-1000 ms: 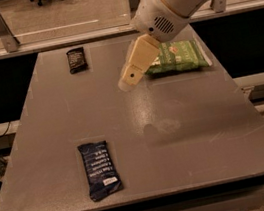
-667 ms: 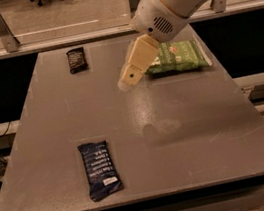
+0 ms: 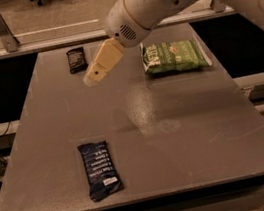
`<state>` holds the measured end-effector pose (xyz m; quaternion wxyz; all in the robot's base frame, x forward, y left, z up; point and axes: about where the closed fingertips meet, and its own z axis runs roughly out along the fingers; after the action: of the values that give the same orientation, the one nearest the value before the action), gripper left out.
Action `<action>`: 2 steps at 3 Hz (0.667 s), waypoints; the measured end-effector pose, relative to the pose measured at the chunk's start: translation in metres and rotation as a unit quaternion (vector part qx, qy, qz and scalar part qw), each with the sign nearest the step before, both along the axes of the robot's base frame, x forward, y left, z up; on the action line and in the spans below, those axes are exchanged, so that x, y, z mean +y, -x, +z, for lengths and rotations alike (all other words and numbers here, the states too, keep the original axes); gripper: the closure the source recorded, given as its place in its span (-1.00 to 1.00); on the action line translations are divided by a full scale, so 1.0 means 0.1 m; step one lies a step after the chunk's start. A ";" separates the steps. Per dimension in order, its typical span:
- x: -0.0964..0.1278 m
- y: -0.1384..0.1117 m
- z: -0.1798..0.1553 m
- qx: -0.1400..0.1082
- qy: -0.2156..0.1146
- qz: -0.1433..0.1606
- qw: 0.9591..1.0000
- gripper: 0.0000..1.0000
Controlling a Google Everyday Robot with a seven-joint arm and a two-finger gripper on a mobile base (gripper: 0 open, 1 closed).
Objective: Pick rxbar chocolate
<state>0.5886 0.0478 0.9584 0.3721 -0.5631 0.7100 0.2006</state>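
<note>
In the camera view, the gripper [image 3: 94, 75] hung above the table [image 3: 187, 133], its cream tip pointing down and leftward; whether it was open or closed could not be told. The rxbar chocolate [image 3: 77, 60] lay near that tip, to its left and slightly farther back, flat, with its long axis running away from the camera. Only one arm was there to reach it. There was one rxbar chocolate, one navy bar [image 3: 100, 170] well nearer than the gripper, and one green bag [image 3: 174, 57] to its right.
</note>
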 end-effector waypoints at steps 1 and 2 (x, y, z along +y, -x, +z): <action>0.40 -0.43 -0.26 -0.002 -0.036 -0.012 0.999 -1.00; 0.59 -0.90 -0.57 -0.017 -0.053 -0.036 0.998 -1.00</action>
<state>0.6783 0.1069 0.9016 0.4208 -0.5199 0.7119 0.2142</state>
